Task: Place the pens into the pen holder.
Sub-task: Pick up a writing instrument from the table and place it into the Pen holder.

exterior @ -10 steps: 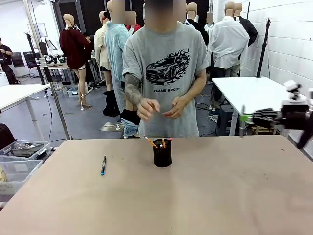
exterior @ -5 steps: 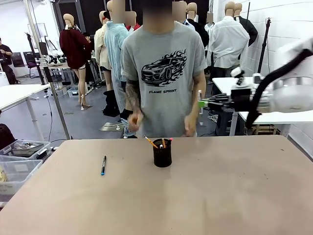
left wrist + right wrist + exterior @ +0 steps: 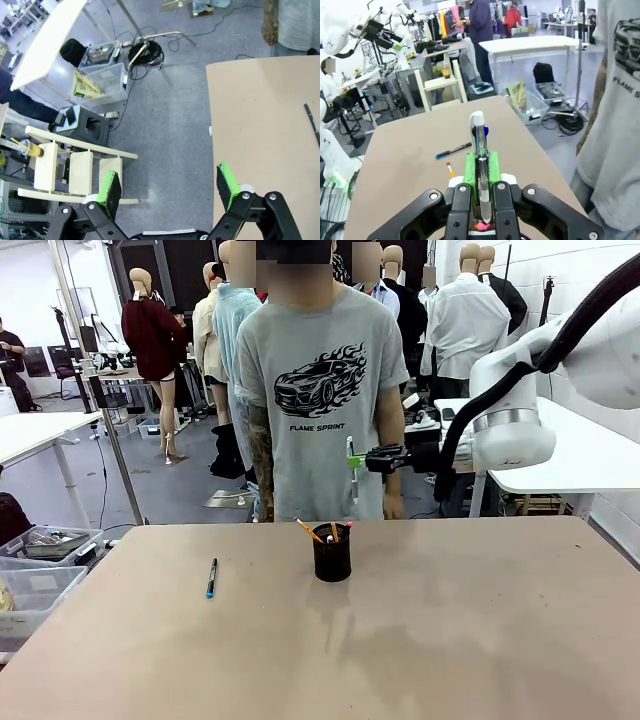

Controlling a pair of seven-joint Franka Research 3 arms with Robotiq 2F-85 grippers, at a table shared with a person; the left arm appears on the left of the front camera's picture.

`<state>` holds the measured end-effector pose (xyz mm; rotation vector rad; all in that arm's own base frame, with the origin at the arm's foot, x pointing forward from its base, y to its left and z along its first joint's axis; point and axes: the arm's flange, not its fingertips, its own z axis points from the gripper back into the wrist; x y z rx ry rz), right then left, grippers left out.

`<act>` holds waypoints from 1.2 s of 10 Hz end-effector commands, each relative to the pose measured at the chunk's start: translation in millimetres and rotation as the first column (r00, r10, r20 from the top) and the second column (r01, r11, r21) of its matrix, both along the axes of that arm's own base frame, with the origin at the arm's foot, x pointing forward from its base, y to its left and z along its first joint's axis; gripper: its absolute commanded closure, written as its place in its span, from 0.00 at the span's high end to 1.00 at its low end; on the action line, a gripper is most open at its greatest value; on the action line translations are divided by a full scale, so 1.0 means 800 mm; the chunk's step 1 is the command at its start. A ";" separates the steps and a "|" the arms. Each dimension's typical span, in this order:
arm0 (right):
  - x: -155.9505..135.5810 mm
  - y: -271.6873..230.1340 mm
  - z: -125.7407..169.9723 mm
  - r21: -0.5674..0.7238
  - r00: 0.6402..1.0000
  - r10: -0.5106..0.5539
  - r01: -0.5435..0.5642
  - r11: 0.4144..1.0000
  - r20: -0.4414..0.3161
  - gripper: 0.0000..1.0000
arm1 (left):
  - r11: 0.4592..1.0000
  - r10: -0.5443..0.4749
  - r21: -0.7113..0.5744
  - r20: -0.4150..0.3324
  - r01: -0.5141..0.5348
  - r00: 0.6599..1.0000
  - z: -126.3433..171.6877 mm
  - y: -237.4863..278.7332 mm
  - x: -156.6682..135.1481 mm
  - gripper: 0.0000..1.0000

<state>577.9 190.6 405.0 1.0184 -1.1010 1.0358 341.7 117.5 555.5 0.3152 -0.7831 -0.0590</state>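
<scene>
The right pincer [image 3: 357,459] clenches the silver-white pen [image 3: 349,451] upright, while the holder [image 3: 332,558] stands on the table [image 3: 480,640] well below and slightly left of that pincer, mouth up.

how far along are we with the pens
Done: an orange pen and a pink-tipped pen stand in the pen holder. In hand: the right gripper is shut on a silver-white pen. Left: the dark pen with blue ends lies on the table.
</scene>
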 end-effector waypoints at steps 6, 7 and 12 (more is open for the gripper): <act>0.031 0.050 -0.042 -0.053 0.992 0.093 -0.098 0.994 -0.084 0.00 | 1.000 0.006 0.005 0.000 -0.006 1.000 0.000 -0.001 0.000 1.00; 0.035 0.059 -0.050 -0.064 0.989 0.102 -0.108 0.992 -0.103 0.00 | 1.000 0.006 0.005 0.000 -0.006 1.000 0.000 -0.001 0.000 1.00; 0.039 0.085 -0.080 -0.106 0.975 0.149 -0.168 0.980 -0.167 0.00 | 1.000 0.006 0.005 0.000 -0.006 1.000 0.000 -0.001 0.000 1.00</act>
